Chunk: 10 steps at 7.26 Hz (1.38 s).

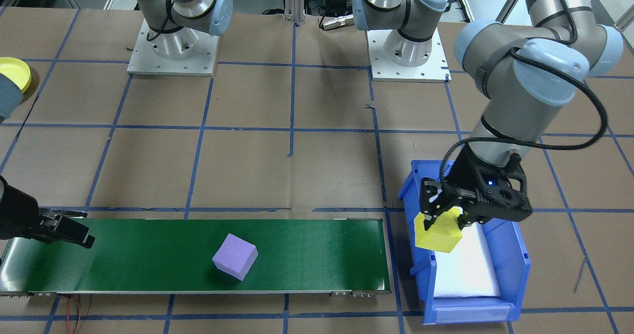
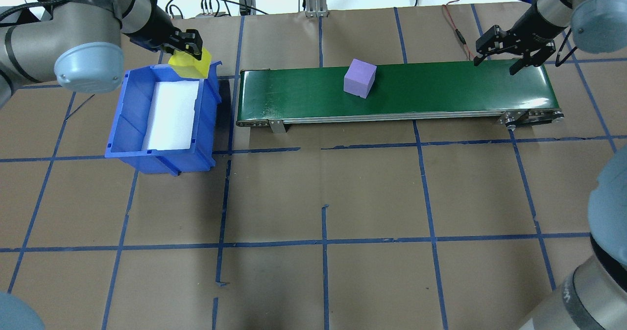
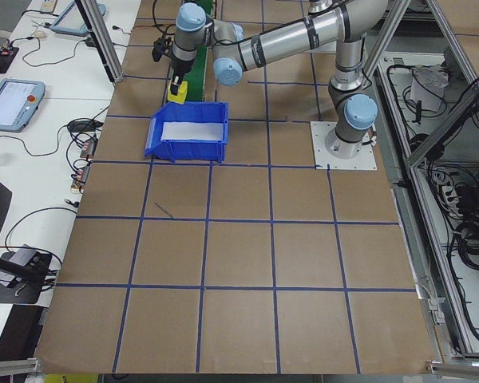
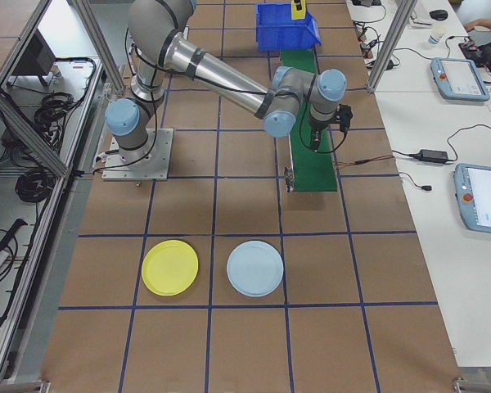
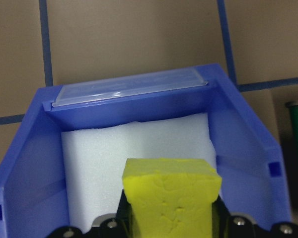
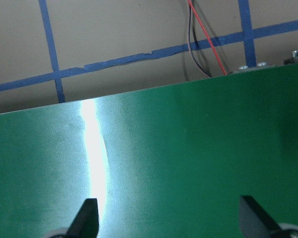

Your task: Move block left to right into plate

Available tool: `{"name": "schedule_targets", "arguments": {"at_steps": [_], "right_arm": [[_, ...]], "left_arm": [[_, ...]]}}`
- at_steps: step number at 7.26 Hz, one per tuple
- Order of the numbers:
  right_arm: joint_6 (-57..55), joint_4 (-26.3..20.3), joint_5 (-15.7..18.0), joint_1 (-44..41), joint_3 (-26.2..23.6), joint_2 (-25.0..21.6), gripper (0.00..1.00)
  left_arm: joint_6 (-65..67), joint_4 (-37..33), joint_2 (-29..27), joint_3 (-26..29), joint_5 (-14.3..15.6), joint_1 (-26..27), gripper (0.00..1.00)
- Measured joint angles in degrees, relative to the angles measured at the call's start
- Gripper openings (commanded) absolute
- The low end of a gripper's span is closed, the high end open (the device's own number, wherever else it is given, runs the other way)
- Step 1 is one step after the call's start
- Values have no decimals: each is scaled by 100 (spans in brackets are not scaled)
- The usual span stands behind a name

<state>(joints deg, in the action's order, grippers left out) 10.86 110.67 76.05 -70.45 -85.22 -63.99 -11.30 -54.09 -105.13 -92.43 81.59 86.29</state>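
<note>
On brown taped table (image 2: 313, 198), green conveyor (image 2: 441, 92), purple block (image 2: 359, 78), blue bin (image 2: 130, 124)

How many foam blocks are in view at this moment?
2. A yellow block is clamped in the left gripper above the blue bin. A purple block sits mid-way along the green conveyor belt. None lies on the bin's white liner.
</note>
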Motion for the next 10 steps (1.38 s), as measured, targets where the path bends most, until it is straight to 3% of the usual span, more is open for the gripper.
{"name": "schedule_targets", "arguments": {"at_steps": [2, 3, 4, 5, 8, 10], "right_arm": [[-1, 122, -8, 4, -43, -1, 100], [0, 159, -10, 3, -62, -5, 100], [-3, 177, -11, 3, -69, -7, 100], [-4, 197, -11, 4, -75, -7, 100], [-22, 255, -15, 5, -140, -16, 100], [-46, 262, -12, 5, -138, -24, 100]], "left_arm": [[491, 99, -165, -28, -7, 422, 27], [568, 302, -411, -55, -24, 496, 34], [596, 445, -636, -67, -85, 531, 49], [609, 512, -814, -74, -170, 550, 99], [844, 519, -857, -134, -225, 595, 100], [911, -50, -363, -92, -156, 598, 100]]}}
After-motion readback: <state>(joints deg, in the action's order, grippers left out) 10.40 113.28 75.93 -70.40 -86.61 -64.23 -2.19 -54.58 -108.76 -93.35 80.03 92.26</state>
